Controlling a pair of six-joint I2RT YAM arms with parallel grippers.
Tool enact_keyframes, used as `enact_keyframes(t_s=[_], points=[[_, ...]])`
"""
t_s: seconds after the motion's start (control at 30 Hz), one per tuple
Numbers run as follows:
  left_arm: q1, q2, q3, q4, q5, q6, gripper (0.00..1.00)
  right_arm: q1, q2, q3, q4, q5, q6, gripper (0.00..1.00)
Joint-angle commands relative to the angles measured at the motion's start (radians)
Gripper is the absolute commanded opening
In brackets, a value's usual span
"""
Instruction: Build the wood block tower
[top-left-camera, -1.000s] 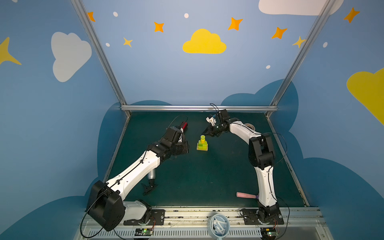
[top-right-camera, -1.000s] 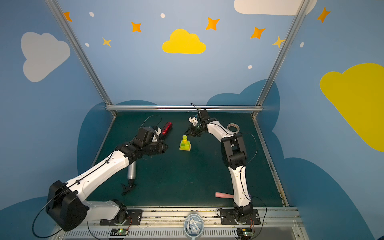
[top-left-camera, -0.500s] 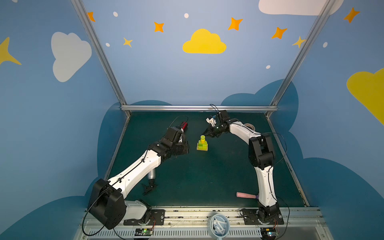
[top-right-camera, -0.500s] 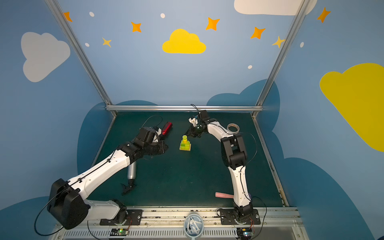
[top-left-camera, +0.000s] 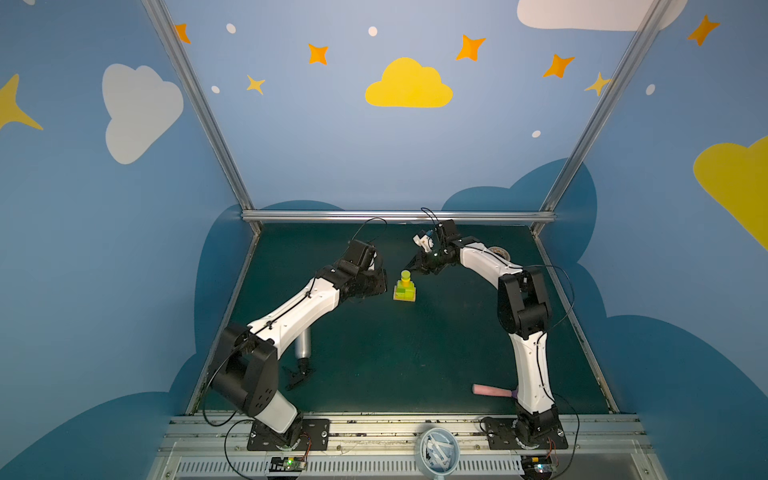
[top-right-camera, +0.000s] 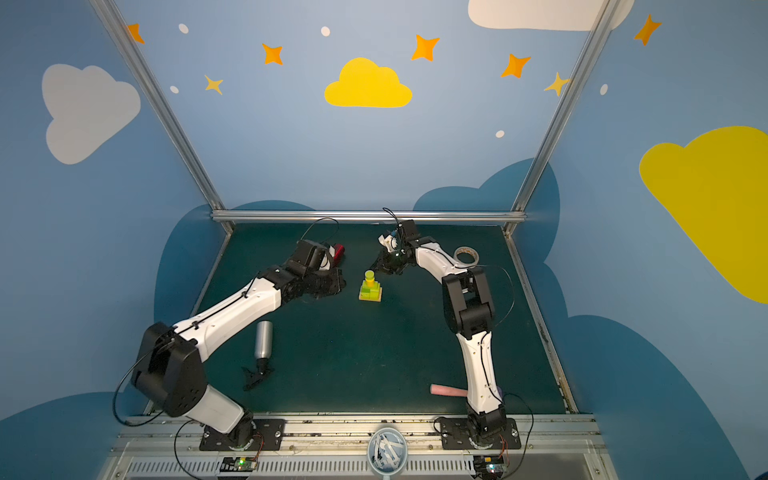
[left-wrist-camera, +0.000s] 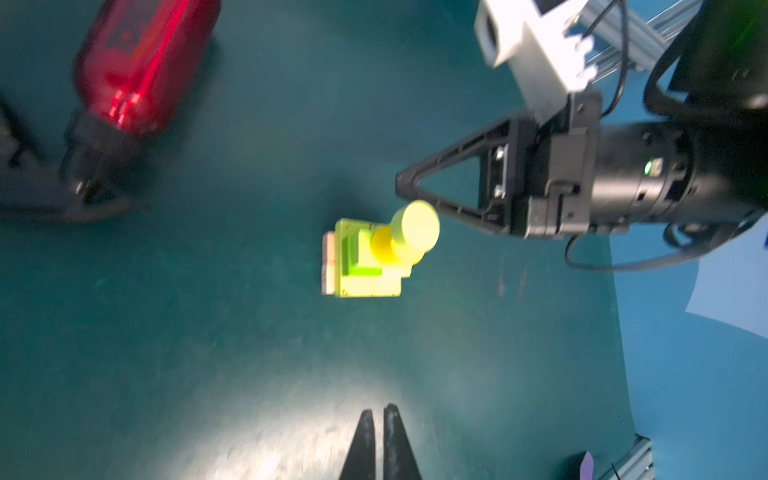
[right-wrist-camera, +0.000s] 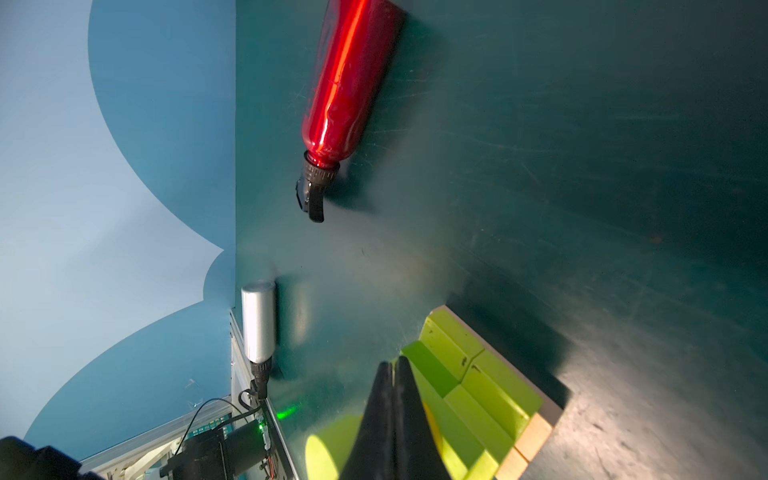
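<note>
The tower (top-left-camera: 404, 287) (top-right-camera: 370, 287) stands mid-table as a small stepped stack of wood blocks. Tan bars lie lowest, lime-green blocks (right-wrist-camera: 478, 386) sit above them, and a yellow-green cylinder (left-wrist-camera: 415, 226) is on top. My right gripper (top-left-camera: 409, 266) (top-right-camera: 372, 266) is shut and empty, its tips (left-wrist-camera: 401, 183) just behind and above the cylinder, apart from it. In the right wrist view the right gripper (right-wrist-camera: 395, 362) hides part of the stack. My left gripper (top-left-camera: 384, 287) (left-wrist-camera: 379, 409) is shut on nothing, a short way left of the tower.
A red bottle (top-right-camera: 338, 251) (right-wrist-camera: 349, 79) lies behind the left gripper. A silver bottle (top-left-camera: 302, 345) (top-right-camera: 263, 338) with a black clip (top-right-camera: 257, 376) lies front left. A pink-handled tool (top-left-camera: 492, 390) lies front right, by the right arm's base. A tape roll (top-right-camera: 466, 255) sits back right.
The left jaws have closed the last small gap. The left arm has moved back and right, the right arm has hardly shifted, and the tower stands as before.
</note>
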Motion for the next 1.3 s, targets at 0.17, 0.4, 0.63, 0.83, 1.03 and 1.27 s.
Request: enact_keyframes(t_s=[0.17, 0.4, 0.63, 0.83, 1.03, 1.27], points=[[0.024, 0.137, 0.114, 0.008, 0.039, 0.023, 0.08, -0.01, -0.056, -0.018, 0.016, -0.006, 0.005, 0.0], [0.037, 0.241, 0.199, 0.015, 0.046, 0.026, 0.07, -0.01, -0.068, -0.041, 0.047, -0.016, 0.017, 0.0], [0.055, 0.302, 0.25, 0.034, 0.047, 0.008, 0.07, -0.012, -0.071, -0.047, 0.055, -0.017, 0.02, 0.0], [0.056, 0.369, 0.309, 0.033, 0.091, -0.002, 0.07, -0.012, -0.078, -0.051, 0.053, -0.02, 0.017, 0.0], [0.057, 0.421, 0.341, 0.037, 0.116, -0.008, 0.07, -0.015, -0.088, -0.056, 0.038, -0.006, 0.003, 0.0], [0.057, 0.438, 0.349, 0.059, 0.133, -0.015, 0.07, -0.014, -0.096, -0.06, 0.038, -0.006, 0.001, 0.0]])
